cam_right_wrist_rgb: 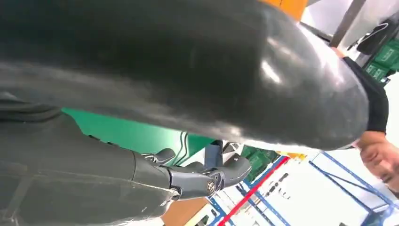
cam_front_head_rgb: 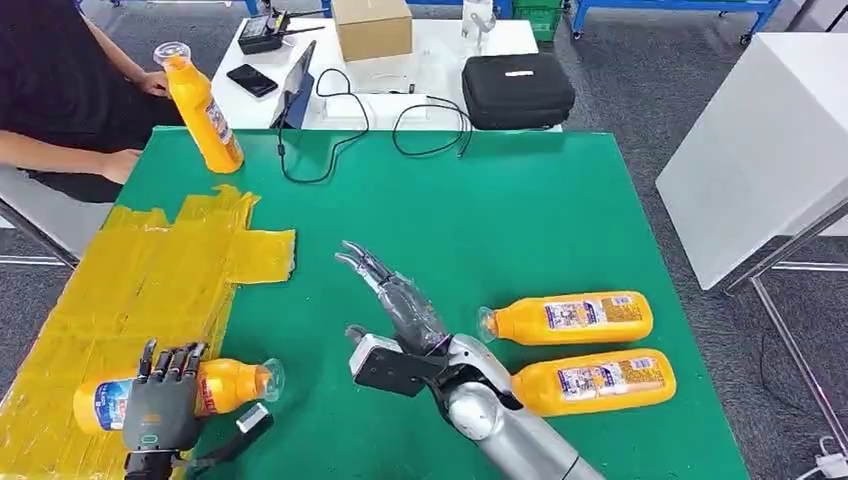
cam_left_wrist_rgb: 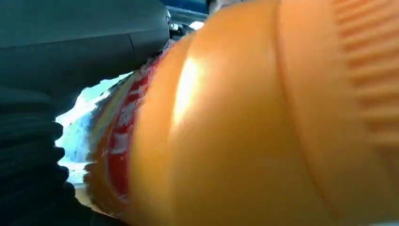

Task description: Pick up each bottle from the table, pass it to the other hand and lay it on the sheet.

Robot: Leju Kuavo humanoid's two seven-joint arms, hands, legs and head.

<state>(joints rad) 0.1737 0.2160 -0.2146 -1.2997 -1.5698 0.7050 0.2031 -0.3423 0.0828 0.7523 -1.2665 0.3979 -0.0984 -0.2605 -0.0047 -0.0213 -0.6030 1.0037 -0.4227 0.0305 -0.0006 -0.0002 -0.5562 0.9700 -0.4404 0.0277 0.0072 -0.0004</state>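
The middle of the green bench [cam_front_head_rgb: 500,200] lies bare — broad room for a robot hand. Two bottles [cam_front_head_rgb: 570,318] lie side by side near the right edge. An upright bottle [cam_front_head_rgb: 205,110] and a person's arm [cam_front_head_rgb: 60,155] crowd the far left corner.

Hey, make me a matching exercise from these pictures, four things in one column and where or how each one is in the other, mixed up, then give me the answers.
Column one:
1. left robot hand
2. right robot hand
3. upright orange bottle
4. black zip case

Column two:
A. stands at the green table's far left corner
B. lies on the white table beyond
C. is open above a lying bottle over the yellow sheet
D. holds nothing, fingers extended above the green table

Pairs: 1-C, 2-D, 3-A, 4-B
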